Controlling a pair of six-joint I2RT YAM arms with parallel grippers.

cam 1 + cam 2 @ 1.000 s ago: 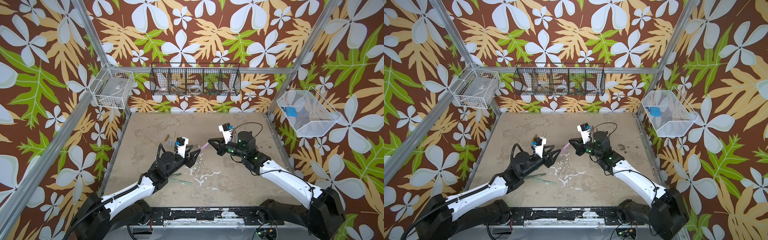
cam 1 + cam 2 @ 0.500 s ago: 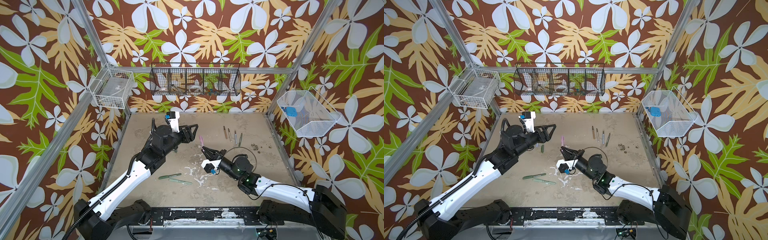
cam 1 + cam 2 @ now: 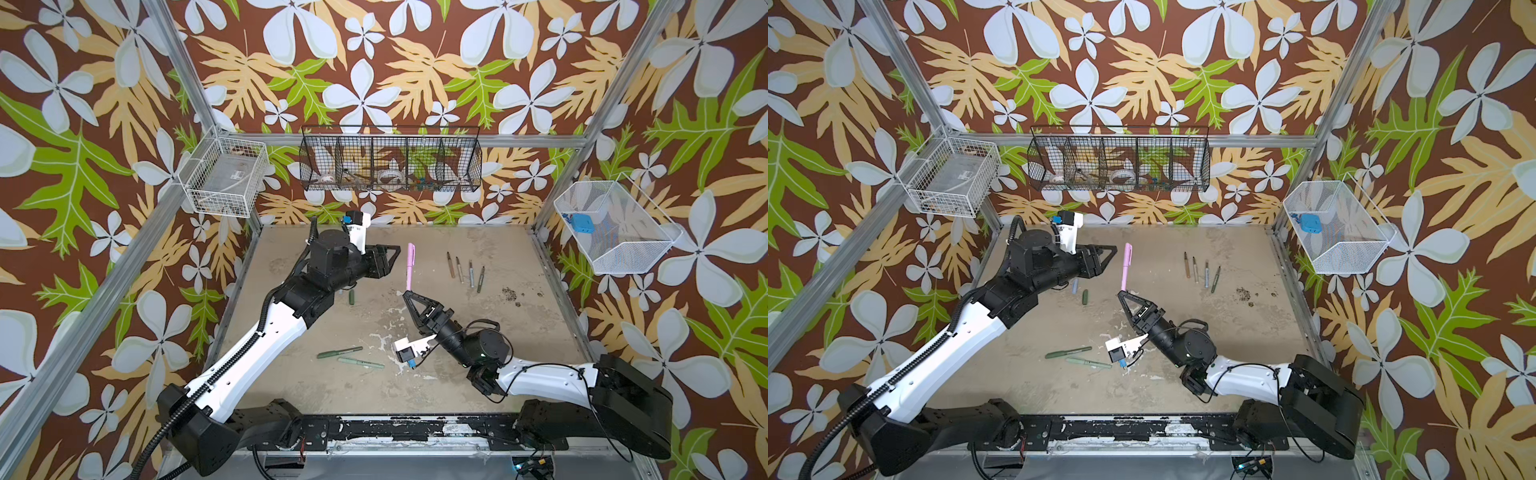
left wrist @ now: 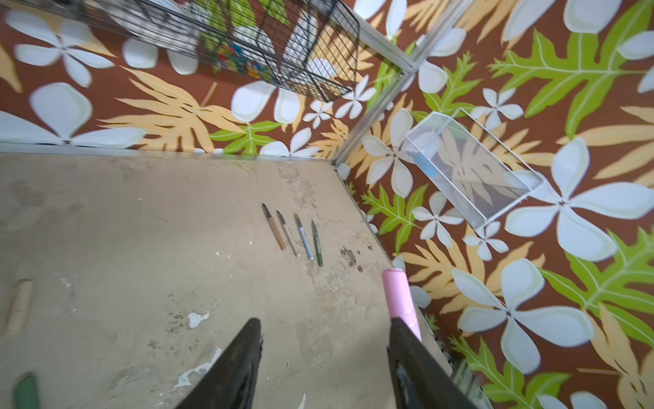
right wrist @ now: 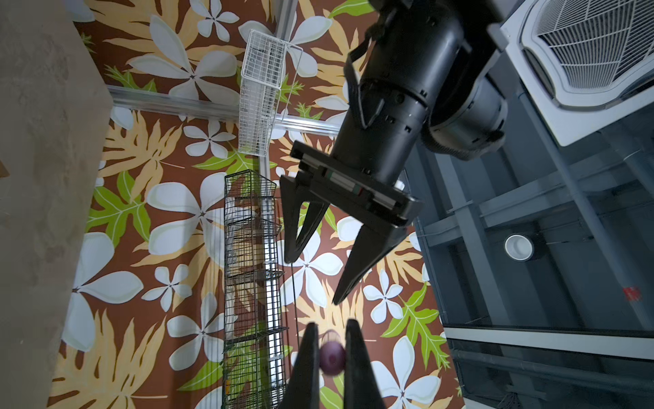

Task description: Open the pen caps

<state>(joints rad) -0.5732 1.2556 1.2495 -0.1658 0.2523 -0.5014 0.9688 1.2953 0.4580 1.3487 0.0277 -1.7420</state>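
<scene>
Our right gripper (image 3: 405, 293) has its fingers pinched narrow on the lower end of the pink pen (image 3: 410, 266), held in the air and tilted up toward the back. The gripped end is hidden, and we cannot make out a cap seam. Our left gripper (image 4: 323, 320) has its fingers apart, holding nothing, close beside the pen's upper end. One finger covers part of it in the left wrist view. Further out on the table (image 3: 519, 332), four uncapped pens (image 3: 471, 274) lie in a row. A green cap (image 3: 351, 297) lies by our left arm, and a beige cap (image 4: 19, 308) is blurred.
</scene>
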